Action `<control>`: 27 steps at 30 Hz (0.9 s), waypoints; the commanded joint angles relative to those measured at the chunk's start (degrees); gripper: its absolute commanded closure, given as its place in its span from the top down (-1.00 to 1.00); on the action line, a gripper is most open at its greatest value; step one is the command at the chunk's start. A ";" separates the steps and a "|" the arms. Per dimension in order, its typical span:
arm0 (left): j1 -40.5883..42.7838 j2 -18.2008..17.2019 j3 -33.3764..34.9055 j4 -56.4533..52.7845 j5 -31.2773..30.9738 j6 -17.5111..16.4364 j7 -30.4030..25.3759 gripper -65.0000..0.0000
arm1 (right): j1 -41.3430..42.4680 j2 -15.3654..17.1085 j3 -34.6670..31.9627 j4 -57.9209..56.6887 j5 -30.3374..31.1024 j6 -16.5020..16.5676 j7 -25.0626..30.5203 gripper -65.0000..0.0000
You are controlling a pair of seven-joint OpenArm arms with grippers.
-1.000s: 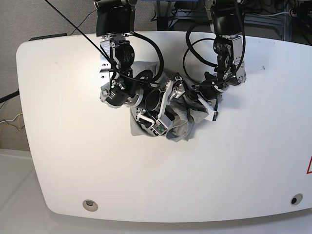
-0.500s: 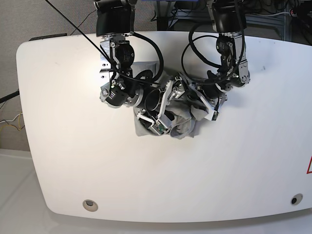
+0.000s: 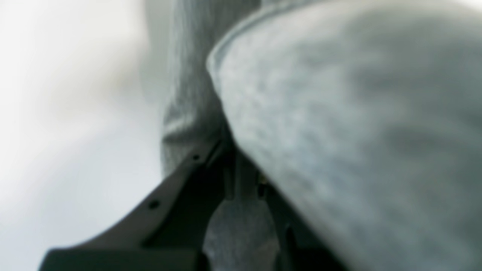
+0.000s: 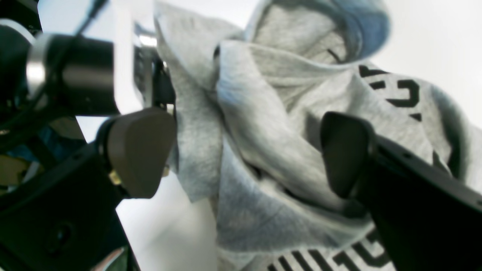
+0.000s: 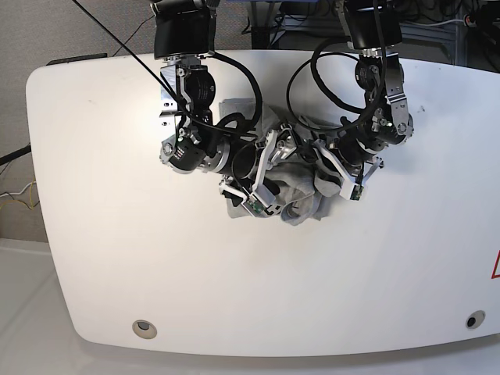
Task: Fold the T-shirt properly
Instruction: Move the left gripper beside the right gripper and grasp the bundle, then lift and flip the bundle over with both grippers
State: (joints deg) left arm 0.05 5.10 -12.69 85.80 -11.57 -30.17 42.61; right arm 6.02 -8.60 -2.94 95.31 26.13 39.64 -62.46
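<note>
- The left gripper (image 3: 241, 180), a black two-fingered claw, is pressed together on a fold of the large heather-grey cotton T-shirt (image 5: 301, 195); in its wrist view the cloth runs between the dark fingers and billows over the lens at 3 o'clock.
- Compared with a second ago, that arm has swung outward toward 3 o'clock in the base view, and the pinched cloth has gone with it, so the bundle now sits further toward 3 o'clock and looks slightly more drawn out.
- The right gripper (image 4: 248, 150) stands spread wide and holds nothing, as it did a second ago; its brown-padded fingers (image 4: 139, 150) straddle the crumpled cloth, one at 9 o'clock, one at 3 o'clock.
- My reading: the shirt is being tugged open rather than folded; it is a wad, so the task is at an early stage.
- The T-shirt lies bunched at the middle of the white rounded table (image 5: 117, 234), toward its far edge, with black block lettering (image 4: 399, 90) showing on twisted folds.
- In the way: the two wrists crowd over the heap, black cables (image 5: 312, 70) loop close above, and the layers are tangled, so a hem or sleeve is hard to pick out.
</note>
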 commanded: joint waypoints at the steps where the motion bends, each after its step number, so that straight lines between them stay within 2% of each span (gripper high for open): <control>1: -0.98 0.13 0.16 1.45 -1.22 -0.29 -1.16 -0.95 | 1.23 -0.40 -0.01 1.18 1.25 0.36 1.23 0.85; 16: -1.33 0.48 0.16 3.04 -1.39 -0.20 0.25 -0.95 | 1.23 -0.40 0.08 1.09 1.25 0.36 1.23 0.85; 23: -1.33 0.39 0.25 9.28 -1.39 4.20 3.15 -0.95 | 1.41 -0.40 1.40 1.00 1.17 0.36 1.23 0.85; 27: -1.33 0.22 0.25 13.06 -1.39 4.99 3.41 -0.95 | 2.29 -0.40 1.75 1.00 1.17 0.36 1.23 0.85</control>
State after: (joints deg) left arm -0.01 5.32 -12.64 95.79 -11.60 -24.97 47.79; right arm 6.96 -8.58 -1.08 95.35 26.09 39.51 -62.37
